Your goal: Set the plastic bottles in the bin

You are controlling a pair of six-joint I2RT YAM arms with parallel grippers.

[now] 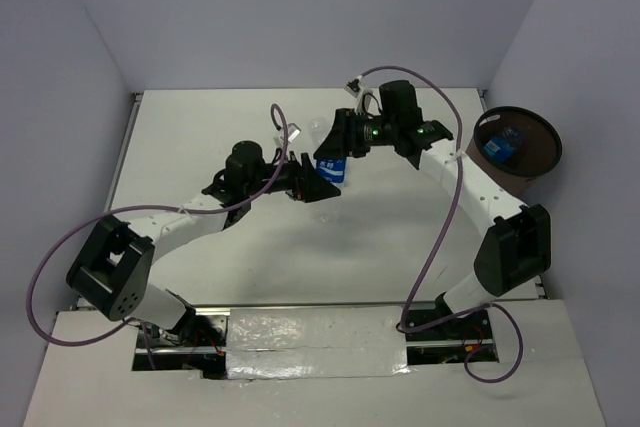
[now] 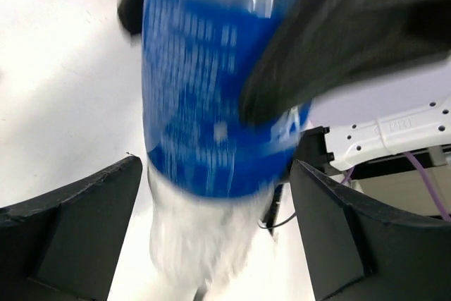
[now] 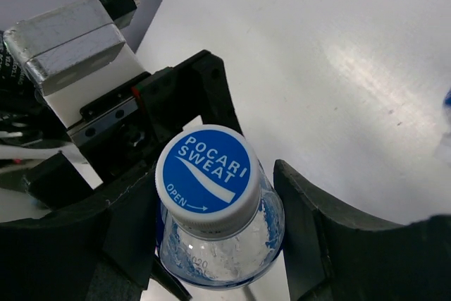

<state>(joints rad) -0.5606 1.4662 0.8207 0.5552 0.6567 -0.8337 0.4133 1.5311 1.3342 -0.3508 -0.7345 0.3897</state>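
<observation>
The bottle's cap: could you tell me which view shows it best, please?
Right wrist: the cap faces the lens, lettering sharp. Left wrist shows only the bottle's blurred label; top external shows the bottle tiny, cap indistinct.

Blue-labelled bottle point(image 1: 331, 169) apparently upright; bin point(image 1: 540, 125) rightward

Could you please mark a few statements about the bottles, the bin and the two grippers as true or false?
1. The bottle between the grippers has a blue cap reading Pocari Sweat. True.
2. The bin is empty. False: a blue-labelled bottle lies inside it.
3. The left gripper is clamped on the bottle. False: it is open, with a gap to the bottle on both sides; the right gripper holds it.
4. The bin stands on the right arm's side of the scene. True.
</observation>
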